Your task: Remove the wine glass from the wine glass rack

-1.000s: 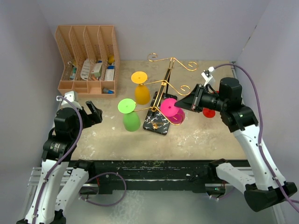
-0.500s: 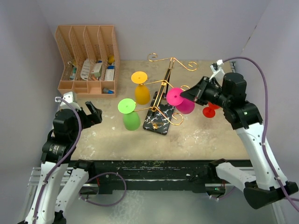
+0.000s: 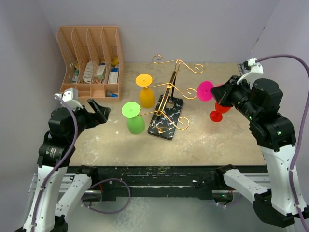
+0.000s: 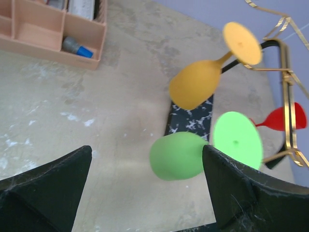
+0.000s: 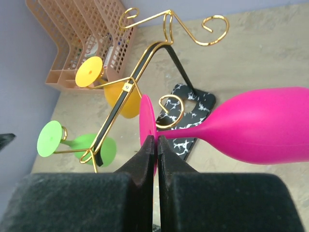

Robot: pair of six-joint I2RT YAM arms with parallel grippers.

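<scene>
The wine glass rack [image 3: 165, 123] is a gold wire stand on a black marble-look base at the table's middle; it also shows in the right wrist view [image 5: 145, 63]. My right gripper [image 5: 155, 141] is shut on the stem of a pink wine glass [image 5: 260, 126], right at its foot. In the top view it [image 3: 224, 95] holds the pink glass [image 3: 205, 91] in the air to the right of the rack, apart from the wire arms. A yellow glass [image 3: 146, 96] and a green glass [image 3: 135, 123] hang on the rack's left arms. My left gripper [image 4: 147, 153] is open and empty, left of the green glass [image 4: 177, 155].
A peach file organiser [image 3: 91, 60] with small items stands at the back left. A red glass [image 3: 217, 115] is on the table right of the rack, below the held pink glass. Grey walls close in on both sides.
My right gripper has carried the pink glass off the rack's lower right arm, up and to the right. The left gripper has shifted slightly towards the rack.
</scene>
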